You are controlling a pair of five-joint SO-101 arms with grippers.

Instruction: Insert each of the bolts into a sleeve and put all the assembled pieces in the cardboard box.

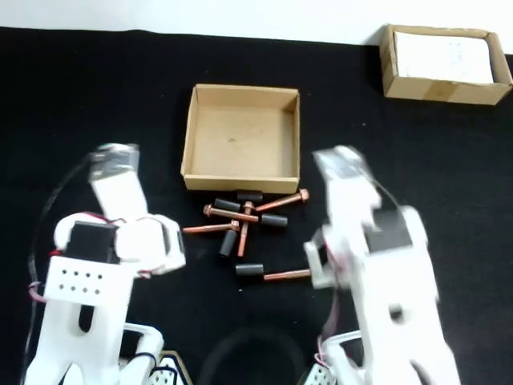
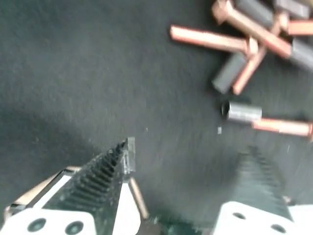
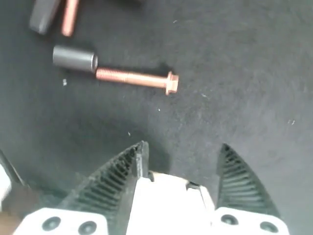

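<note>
- Right hand (image 3: 183, 145) released, empty; bolt (image 3: 134, 78), tip against a sleeve (image 3: 74, 58), lies just ahead.
- Left hand (image 2: 190, 147) released; bolt pile (image 2: 254, 44) farther ahead.

We find the cardboard box (image 1: 240, 140) mid-way across the table (image 1: 96, 96), with the heap of bolts (image 1: 231, 214) and sleeves (image 1: 228, 242) just before it. Nearer us, one sleeve (image 1: 249, 270) lies just left of a lone bolt (image 1: 287, 275). A second box (image 1: 437, 90) sits at the far right.
</note>
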